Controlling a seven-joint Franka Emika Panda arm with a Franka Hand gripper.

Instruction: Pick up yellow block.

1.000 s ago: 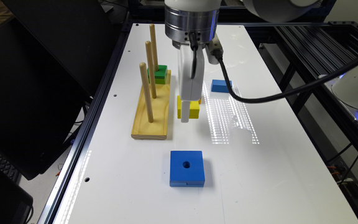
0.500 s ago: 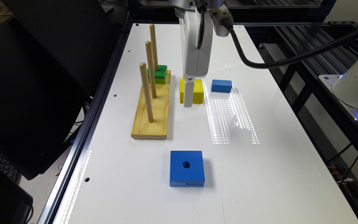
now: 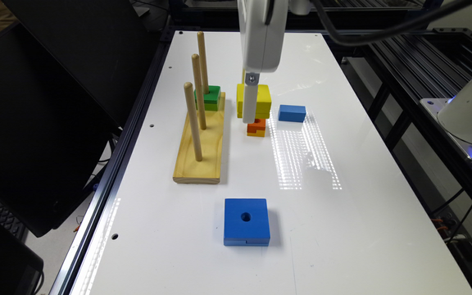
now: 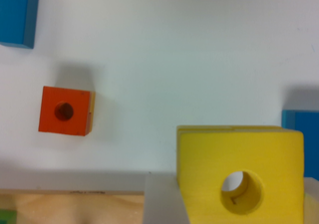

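Item 1, end effector [image 3: 250, 107]: white body hanging down from above the far half of the desk [image 3: 342, 229], fingers pointing down. It is clamped on the yellow block, one finger [image 4: 164, 201] pressed flat against a side face in the wrist view, another just visible at the opposite face.

Item 2, yellow block [image 3: 260, 99]: all-yellow square with a round centre hole, held between the fingers and raised clear of the desk surface. In the wrist view [image 4: 240, 173] white desk shows through the hole.

Item 3, orange block [image 3: 256, 127]: small, orange top over a yellow lower layer, centre hole. On the desk, below the held block and farther from the exterior camera; apart from it.

Item 4, small blue block [image 3: 291, 113]: flat on the desk, just beside the end effector toward the exterior view's right.

Item 5, wooden peg board [image 3: 201, 151]: pale wood base with three upright pegs, beside the end effector toward the exterior view's left.

Item 6, green block [image 3: 207, 97]: seated on the farthest peg, at the board's far end.

Item 7, large blue block [image 3: 246, 221]: square with centre hole, well apart from the end effector, on the near half of the desk.
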